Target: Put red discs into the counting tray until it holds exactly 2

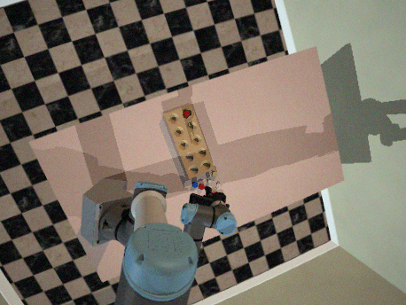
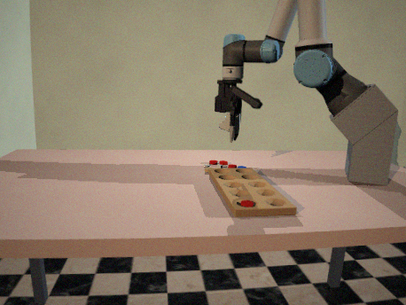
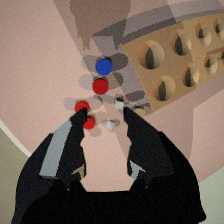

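Top view: the tray [image 1: 177, 141] lies on the pink counter [image 1: 275, 111], running away from the arm. One red disc [image 1: 186, 113] lies in a pocket at the tray's far end; the other pockets look bare. Just off the near end sit a blue disc [image 1: 194, 183] and a loose red disc [image 1: 201, 186], with small pale pieces beside them. The arm's wrist hides the fingers here.

Exterior view: the fingers [image 2: 232, 129] hang well above the counter [image 2: 111, 208], pointing down, over the loose discs at the tray's [image 2: 266, 208] back end. Several loose red discs [image 2: 214, 162] lie there with a blue one [image 2: 241, 168]. The red disc [image 2: 247, 203] in the tray sits in a front pocket.

Wrist view: the fingers stand narrowly apart with nothing between them. Below them lie the blue disc [image 3: 103, 66], a red disc [image 3: 100, 86] and two more red ones [image 3: 82, 106] near the left finger, all on the counter beside the tray's [image 3: 170, 70] end, apart from it.
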You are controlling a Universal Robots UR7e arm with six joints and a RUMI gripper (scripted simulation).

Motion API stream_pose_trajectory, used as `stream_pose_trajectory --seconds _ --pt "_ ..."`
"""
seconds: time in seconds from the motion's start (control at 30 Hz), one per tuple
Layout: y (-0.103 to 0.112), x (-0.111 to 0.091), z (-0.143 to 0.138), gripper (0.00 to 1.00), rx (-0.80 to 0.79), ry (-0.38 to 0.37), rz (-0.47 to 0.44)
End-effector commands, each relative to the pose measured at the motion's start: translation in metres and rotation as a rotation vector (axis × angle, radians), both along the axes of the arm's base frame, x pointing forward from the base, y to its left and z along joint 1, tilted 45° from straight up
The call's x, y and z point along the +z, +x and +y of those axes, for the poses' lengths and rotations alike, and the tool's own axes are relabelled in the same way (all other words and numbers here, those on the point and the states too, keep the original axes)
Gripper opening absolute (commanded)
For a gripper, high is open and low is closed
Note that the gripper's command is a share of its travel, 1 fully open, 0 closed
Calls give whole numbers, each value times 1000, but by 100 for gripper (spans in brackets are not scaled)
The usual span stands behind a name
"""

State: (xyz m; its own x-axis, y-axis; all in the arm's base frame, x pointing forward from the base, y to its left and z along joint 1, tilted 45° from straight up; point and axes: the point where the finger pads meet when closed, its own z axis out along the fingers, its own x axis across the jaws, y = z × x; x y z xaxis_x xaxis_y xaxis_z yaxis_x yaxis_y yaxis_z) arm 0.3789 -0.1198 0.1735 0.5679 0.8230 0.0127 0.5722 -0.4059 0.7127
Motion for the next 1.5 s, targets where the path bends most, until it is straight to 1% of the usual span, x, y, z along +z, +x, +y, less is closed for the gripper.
stream_pose_trajectory --seconds 0.0,0.53,0.9,1.13,1.4,1.47 --pt "-2 2 -6 28 -2 11 -7" --pt "-2 2 -7 28 -4 12 -9" --pt "2 -2 -11 28 -4 12 -9" --pt "9 -10 -17 28 -4 13 -9" --pt "18 -24 -25 28 -4 13 -8" --pt "18 -24 -25 28 -4 13 -8"
